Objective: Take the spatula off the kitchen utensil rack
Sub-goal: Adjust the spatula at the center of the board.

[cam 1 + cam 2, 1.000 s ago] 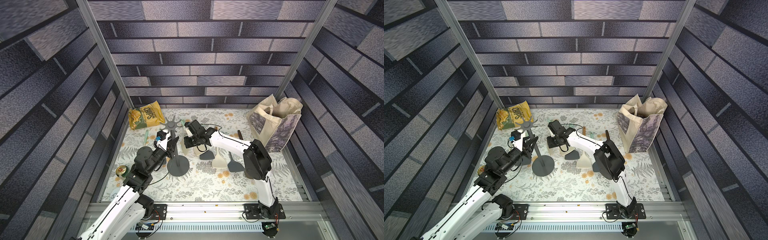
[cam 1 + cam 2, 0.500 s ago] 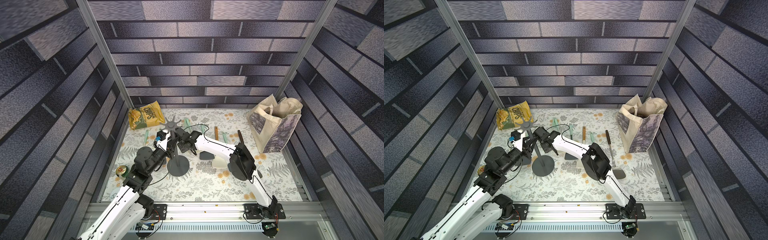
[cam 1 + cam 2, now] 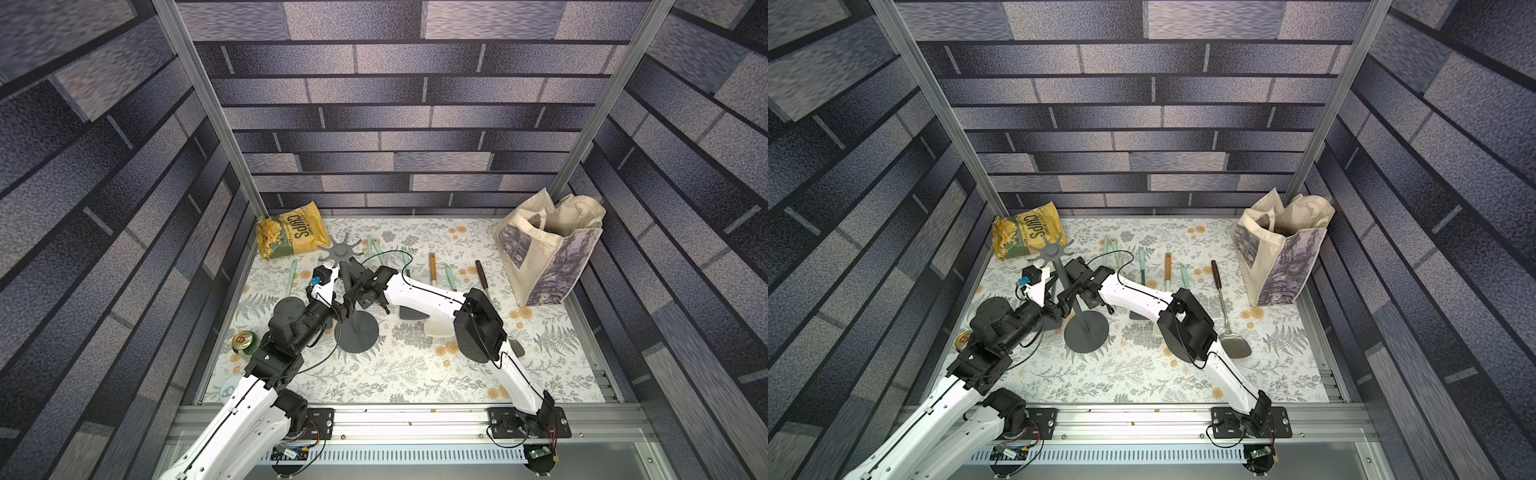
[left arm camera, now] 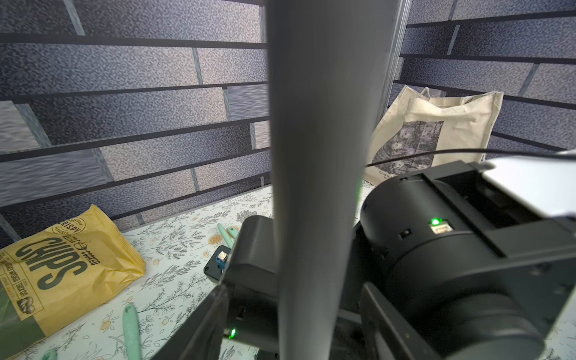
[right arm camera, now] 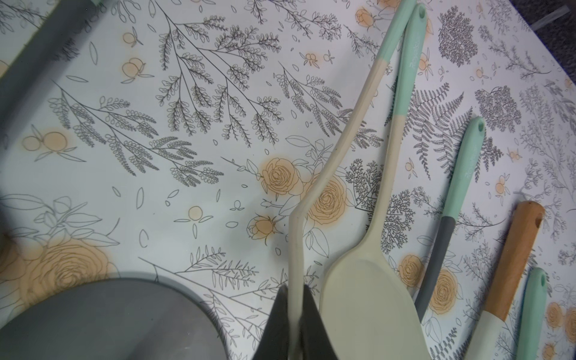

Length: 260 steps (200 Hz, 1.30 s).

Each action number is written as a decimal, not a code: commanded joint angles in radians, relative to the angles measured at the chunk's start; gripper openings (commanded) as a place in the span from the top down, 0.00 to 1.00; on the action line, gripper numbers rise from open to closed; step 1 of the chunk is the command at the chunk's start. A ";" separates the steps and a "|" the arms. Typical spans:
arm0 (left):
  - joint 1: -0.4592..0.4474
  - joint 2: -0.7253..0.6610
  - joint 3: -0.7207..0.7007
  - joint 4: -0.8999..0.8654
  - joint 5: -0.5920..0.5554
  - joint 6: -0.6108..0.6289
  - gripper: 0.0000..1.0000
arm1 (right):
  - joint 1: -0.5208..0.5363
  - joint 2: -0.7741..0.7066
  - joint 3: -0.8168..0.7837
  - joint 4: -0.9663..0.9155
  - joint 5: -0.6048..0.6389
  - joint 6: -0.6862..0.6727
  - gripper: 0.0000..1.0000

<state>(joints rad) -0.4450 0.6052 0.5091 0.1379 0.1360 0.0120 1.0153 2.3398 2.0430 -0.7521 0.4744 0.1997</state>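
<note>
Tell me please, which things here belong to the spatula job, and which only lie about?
Job: kitchen utensil rack; spatula in right pincer; left pincer open around the rack.
Lying about: chips bag; tote bag; can; loose utensils.

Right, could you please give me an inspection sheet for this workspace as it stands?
Surface: floral tablecloth, flat, no spills seen.
Job's things: kitchen utensil rack upright, nothing seen hanging; cream-and-mint spatula off it.
Clutter: chips bag, drink can, tote bag, other utensils lying in a row.
Grippers: left gripper open around the rack's pole; right gripper shut on the spatula.
Cables: black cable hangs in a free loop; no snag seen.
Surroundings: brick-patterned walls on three sides.
</note>
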 commanded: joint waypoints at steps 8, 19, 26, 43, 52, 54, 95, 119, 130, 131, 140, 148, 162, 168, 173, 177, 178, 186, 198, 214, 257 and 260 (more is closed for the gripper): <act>-0.008 -0.072 -0.041 -0.019 -0.008 -0.012 0.24 | 0.000 0.050 -0.003 -0.017 0.004 0.004 0.80; -0.008 -0.106 -0.051 -0.013 -0.013 -0.016 0.23 | 0.000 0.052 -0.010 -0.007 0.006 0.004 0.76; -0.008 -0.130 -0.058 -0.006 -0.016 -0.022 0.22 | 0.000 0.052 -0.015 0.000 0.007 0.006 0.75; -0.009 -0.183 -0.075 -0.002 -0.029 -0.033 0.21 | 0.000 0.053 -0.023 0.013 0.007 0.007 0.68; -0.009 -0.208 -0.079 -0.012 -0.039 -0.038 0.20 | 0.000 0.052 -0.025 0.022 -0.003 0.008 0.67; -0.009 -0.213 -0.079 -0.014 -0.043 -0.038 0.20 | 0.000 0.051 -0.028 0.025 -0.008 0.007 0.67; -0.009 -0.301 -0.107 -0.043 -0.087 -0.059 0.19 | -0.001 -0.050 -0.165 0.203 -0.209 0.000 0.58; -0.009 -0.343 -0.127 -0.045 -0.102 -0.064 0.17 | -0.002 -0.121 -0.255 0.313 -0.326 0.018 0.52; -0.008 -0.349 -0.123 -0.062 -0.105 -0.062 0.17 | -0.001 -0.138 -0.269 0.331 -0.349 0.027 0.50; -0.008 -0.349 -0.122 -0.063 -0.105 -0.062 0.17 | -0.001 -0.140 -0.271 0.331 -0.350 0.027 0.49; -0.008 -0.352 -0.120 -0.074 -0.109 -0.060 0.17 | -0.001 -0.153 -0.278 0.338 -0.364 0.026 0.47; -0.008 -0.354 -0.121 -0.078 -0.116 -0.060 0.17 | -0.001 -0.166 -0.287 0.345 -0.368 0.028 0.46; -0.008 -0.365 -0.129 -0.072 -0.132 -0.062 0.16 | -0.003 -0.193 -0.306 0.361 -0.370 0.028 0.42; -0.008 -0.371 -0.133 -0.068 -0.141 -0.062 0.16 | -0.003 -0.205 -0.316 0.369 -0.370 0.029 0.41; -0.008 -0.373 -0.136 -0.064 -0.152 -0.063 0.15 | -0.004 -0.214 -0.320 0.372 -0.368 0.029 0.40; -0.008 -0.376 -0.141 -0.061 -0.160 -0.066 0.15 | -0.004 -0.218 -0.322 0.370 -0.365 0.030 0.40; -0.008 -0.377 -0.142 -0.061 -0.162 -0.067 0.14 | -0.005 -0.219 -0.322 0.369 -0.364 0.030 0.40; -0.006 -0.385 -0.148 -0.055 -0.179 -0.068 0.13 | -0.007 -0.227 -0.322 0.363 -0.361 0.028 0.39; -0.006 -0.400 -0.160 -0.047 -0.219 -0.078 0.11 | -0.011 -0.240 -0.329 0.357 -0.360 0.028 0.39; -0.002 -0.430 -0.182 -0.030 -0.274 -0.091 0.10 | -0.020 -0.268 -0.359 0.366 -0.361 0.034 0.38; 0.021 -0.520 -0.235 -0.025 -0.357 -0.125 0.03 | -0.067 -0.378 -0.474 0.416 -0.347 0.046 0.35; 0.023 -0.523 -0.237 -0.028 -0.359 -0.128 0.03 | -0.071 -0.384 -0.483 0.419 -0.342 0.046 0.34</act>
<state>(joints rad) -0.4400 0.1158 0.2935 0.0898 -0.1493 -0.0761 0.9817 2.0327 1.6123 -0.3721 0.1207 0.2306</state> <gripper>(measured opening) 0.972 0.649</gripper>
